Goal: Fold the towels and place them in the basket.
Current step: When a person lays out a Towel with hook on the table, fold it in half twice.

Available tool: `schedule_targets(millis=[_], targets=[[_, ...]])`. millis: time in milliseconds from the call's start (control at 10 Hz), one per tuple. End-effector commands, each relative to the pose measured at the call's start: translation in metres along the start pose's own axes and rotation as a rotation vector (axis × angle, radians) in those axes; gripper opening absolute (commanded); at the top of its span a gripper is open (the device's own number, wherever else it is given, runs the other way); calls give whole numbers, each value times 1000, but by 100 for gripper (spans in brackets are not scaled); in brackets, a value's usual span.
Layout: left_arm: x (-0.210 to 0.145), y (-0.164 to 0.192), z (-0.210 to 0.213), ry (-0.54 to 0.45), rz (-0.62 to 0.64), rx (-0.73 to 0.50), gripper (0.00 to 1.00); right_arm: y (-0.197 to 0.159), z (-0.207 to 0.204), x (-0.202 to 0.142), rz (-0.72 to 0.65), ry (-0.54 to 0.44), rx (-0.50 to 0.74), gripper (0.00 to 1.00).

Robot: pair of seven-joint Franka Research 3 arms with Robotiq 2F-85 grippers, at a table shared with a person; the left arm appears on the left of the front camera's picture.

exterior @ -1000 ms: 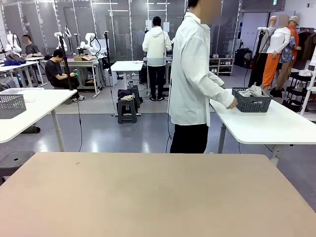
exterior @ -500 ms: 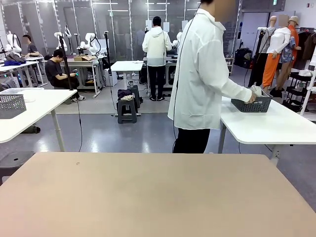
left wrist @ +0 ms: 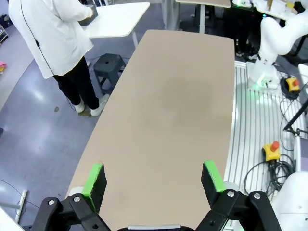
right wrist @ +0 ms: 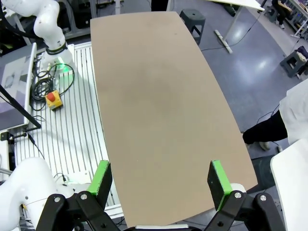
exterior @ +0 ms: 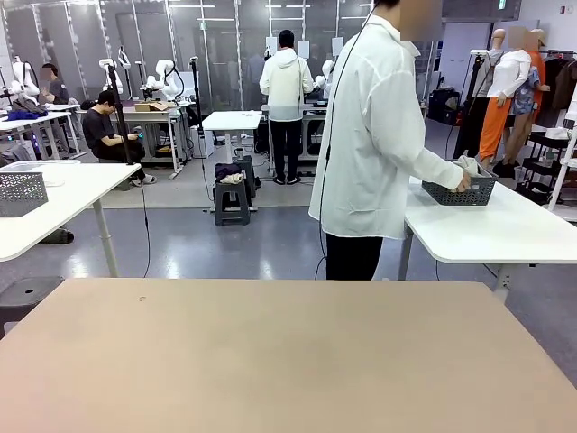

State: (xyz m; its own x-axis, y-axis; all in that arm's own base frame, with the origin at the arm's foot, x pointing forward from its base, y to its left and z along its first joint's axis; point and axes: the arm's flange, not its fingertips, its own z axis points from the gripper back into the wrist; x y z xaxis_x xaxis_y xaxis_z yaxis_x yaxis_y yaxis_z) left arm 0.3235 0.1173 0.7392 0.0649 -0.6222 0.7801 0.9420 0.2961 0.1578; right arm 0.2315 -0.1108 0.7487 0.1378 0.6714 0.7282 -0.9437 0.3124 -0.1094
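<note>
- On the white side table (exterior: 505,234) off to the right, the dark grey basket (exterior: 467,195) stands with a pale towel (exterior: 466,165) heaped in it. The person's hand (exterior: 462,183) is on its near rim.
- Above the tan table (left wrist: 168,96), the left gripper (left wrist: 155,179) hangs with fingers spread wide, holding nothing. The right gripper (right wrist: 161,182) is likewise agape and unladen.
- Risk: the basket is well apart from both arms, so a reach now would likely close on air, and a hasty move could meet the person.
</note>
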Motion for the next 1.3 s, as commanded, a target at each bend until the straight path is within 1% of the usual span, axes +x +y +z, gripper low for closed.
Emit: schedule_targets(millis=[0, 700, 800, 900, 1200], targets=[[1, -1, 1, -12, 10, -6, 100, 2, 0, 0, 19, -5, 6, 100], [1, -1, 1, -12, 10, -6, 100, 2, 0, 0, 19, -5, 6, 100], [-1, 1, 0, 4, 8, 5, 100, 1, 0, 0, 1, 7, -3, 100], [-1, 0, 7, 35, 3, -11, 100, 2, -2, 3, -5, 44, 4, 100], [-18, -4, 31, 125, -4, -25, 100, 2, -3, 16, 10, 90, 29, 100]])
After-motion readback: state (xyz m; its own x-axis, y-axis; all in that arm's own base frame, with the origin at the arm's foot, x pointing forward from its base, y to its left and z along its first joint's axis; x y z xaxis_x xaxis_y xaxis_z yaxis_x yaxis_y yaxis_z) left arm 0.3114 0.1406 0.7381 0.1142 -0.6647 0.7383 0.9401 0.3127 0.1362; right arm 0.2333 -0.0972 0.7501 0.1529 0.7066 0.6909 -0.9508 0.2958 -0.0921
